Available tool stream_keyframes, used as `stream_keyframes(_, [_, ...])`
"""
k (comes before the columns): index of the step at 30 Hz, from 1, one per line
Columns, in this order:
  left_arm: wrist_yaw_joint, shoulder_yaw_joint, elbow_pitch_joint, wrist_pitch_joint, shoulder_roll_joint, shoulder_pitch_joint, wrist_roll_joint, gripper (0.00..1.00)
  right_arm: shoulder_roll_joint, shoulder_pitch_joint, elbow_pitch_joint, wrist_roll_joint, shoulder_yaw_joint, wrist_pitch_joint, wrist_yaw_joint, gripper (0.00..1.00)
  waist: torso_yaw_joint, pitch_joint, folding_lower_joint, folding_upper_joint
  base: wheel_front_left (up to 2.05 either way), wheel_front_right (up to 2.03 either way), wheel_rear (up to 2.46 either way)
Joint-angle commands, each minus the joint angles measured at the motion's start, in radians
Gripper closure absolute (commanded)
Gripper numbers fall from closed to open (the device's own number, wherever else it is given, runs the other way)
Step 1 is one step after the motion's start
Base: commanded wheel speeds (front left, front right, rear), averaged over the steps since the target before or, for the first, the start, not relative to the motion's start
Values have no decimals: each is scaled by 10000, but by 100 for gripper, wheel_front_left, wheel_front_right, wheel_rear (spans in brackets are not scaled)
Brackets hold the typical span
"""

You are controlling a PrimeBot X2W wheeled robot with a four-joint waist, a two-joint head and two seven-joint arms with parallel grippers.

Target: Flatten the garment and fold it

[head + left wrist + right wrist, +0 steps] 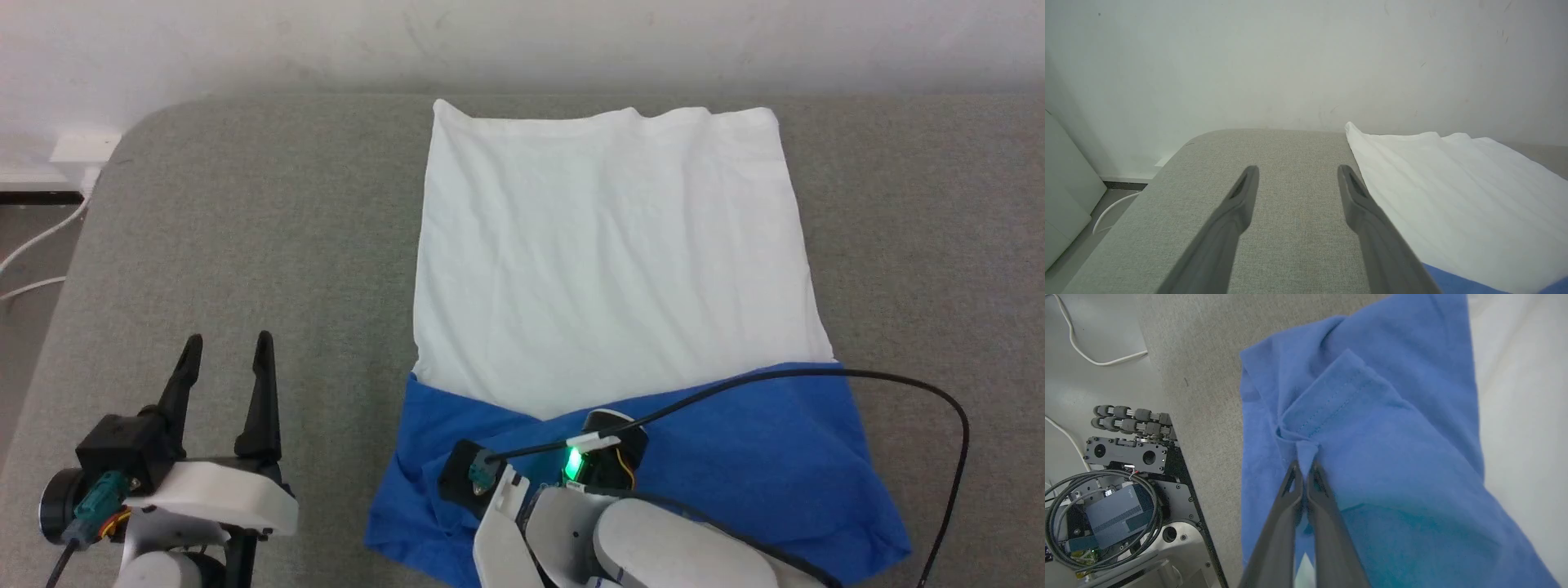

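Note:
The garment [612, 261] lies on the grey table, its white body spread flat toward the far wall and its blue sleeves [767, 457] folded across the near end. My right gripper [1303, 467] is shut on a pinched fold of blue sleeve cloth [1355, 428]; in the head view its wrist [571, 474] sits over the blue part and hides the fingers. My left gripper [229, 347] stands open over bare table to the left of the garment, nothing between its fingers [1241, 196]. The white edge [1412, 179] lies just right of it.
The grey table [245, 229] has a rounded far-left corner, with a white wall behind. White cables [41, 245] run over the floor at the left. A black cable [898, 384] arcs over the blue cloth. The robot's base [1122, 498] shows below the table's near edge.

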Motion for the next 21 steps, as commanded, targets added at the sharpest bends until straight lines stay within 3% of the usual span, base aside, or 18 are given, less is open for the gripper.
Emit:
stream_keyframes(1, [-23,1,74,-92,-12,-128,-57,0,18,-119,171,301,72,-102,-19,60,-91,12,-2,0,0,0,0])
stream_keyframes(2, [-31,9,114,-111,4,-124,-72,0,24,-100,221,513,10,-200,-19,4,-145,8,-2,0,0,0,0])
stream_keyframes(3, [-37,4,142,-120,11,-135,-83,0,31,-81,230,718,-120,-347,-19,0,-186,-3,-2,0,0,0,0])
stream_keyframes(10, [-29,4,129,-93,107,-70,-131,0,-122,182,-878,1191,-2384,-2424,-19,0,-646,-229,-2,0,0,0,0])
stream_keyframes(16, [-185,49,327,56,266,-322,-342,0,-404,1392,-2552,-252,-5688,-4361,-19,0,-1178,-381,-2,0,0,0,0])
stream_keyframes(21, [-215,-60,825,779,385,-1245,-466,0,-488,2838,-3908,-1627,-7658,-4698,-19,0,-1636,-308,-2,0,0,0,0])
